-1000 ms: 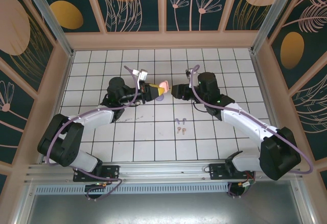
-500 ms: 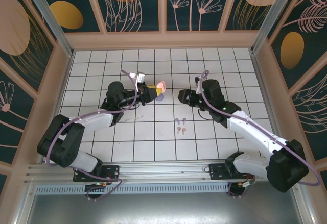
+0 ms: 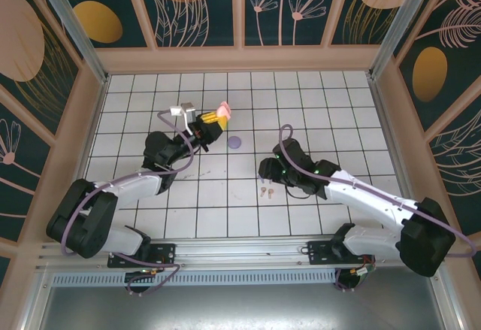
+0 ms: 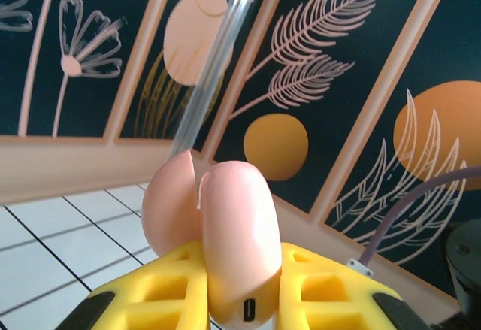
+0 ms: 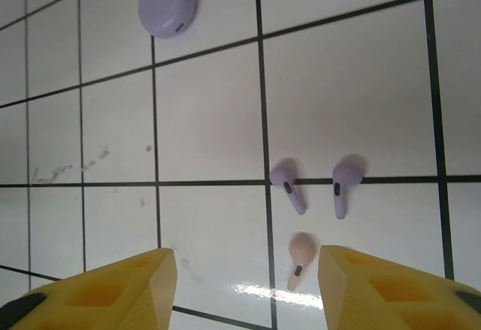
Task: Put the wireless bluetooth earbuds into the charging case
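- While the right gripper [image 5: 242,270] hangs open and empty over the pink earbud [image 5: 298,255], toward the table's [image 3: 338,89] near edge, a skewed close may flick it away.
- Lavender earbuds [image 5: 288,183] lie just beside: easy to clip.
- Left gripper [image 4: 240,270] clamps the pink case [image 4: 225,225] aloft; tilt spoils insertion.

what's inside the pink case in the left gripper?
Not visible. The left gripper is shut on the pink case; the left wrist view shows its outside, parted lid and charging port. The cavity faces away, so any earbud inside is hidden.
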Available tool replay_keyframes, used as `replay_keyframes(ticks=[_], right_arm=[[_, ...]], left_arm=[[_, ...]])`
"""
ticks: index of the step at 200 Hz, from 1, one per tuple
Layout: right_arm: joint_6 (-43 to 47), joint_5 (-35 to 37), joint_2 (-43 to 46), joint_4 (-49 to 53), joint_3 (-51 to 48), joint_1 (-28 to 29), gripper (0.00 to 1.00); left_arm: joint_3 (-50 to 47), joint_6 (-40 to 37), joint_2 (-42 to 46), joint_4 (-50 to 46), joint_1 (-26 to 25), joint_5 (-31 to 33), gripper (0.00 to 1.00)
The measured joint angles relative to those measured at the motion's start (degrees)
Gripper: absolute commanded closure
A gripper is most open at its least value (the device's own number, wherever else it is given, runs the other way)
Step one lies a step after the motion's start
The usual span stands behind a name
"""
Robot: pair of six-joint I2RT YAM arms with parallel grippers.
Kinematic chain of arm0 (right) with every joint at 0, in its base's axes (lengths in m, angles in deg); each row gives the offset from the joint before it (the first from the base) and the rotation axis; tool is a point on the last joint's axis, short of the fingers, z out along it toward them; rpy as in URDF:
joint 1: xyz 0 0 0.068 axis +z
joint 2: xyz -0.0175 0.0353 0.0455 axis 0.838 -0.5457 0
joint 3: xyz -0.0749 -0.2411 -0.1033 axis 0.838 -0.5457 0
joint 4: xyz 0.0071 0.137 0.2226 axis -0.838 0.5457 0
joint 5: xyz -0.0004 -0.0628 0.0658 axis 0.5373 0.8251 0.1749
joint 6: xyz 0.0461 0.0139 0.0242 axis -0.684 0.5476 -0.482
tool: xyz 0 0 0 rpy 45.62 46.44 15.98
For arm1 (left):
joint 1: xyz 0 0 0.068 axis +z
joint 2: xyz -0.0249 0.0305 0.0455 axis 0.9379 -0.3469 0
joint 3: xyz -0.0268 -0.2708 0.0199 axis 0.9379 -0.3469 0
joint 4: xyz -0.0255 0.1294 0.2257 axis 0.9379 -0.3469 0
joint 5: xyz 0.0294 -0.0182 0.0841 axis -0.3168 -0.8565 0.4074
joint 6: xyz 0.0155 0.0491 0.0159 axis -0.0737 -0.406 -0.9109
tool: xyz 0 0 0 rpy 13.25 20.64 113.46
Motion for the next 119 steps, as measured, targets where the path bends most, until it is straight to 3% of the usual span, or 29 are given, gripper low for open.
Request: replay_keyframes(ticks=[59,83,119], right_arm=[[-0.72,1.42,-1.4,-0.26,0.85,0.85,0.48],[2.89,-1.55,-0.5,-4.68,2.71,-3.58,0.48],[9.79,-10.03,2.43,-13.86,5.7,-10.64,0.5]], left_arm=[[-2.73,0.17,-0.17,7.58,0.0,1.18,1.0],[-2.69,3.72,-1.05,8.68,0.0,-0.96,1.0],[3.89,10.01,-4.55,2.4,0.0,-10.36,1.0]])
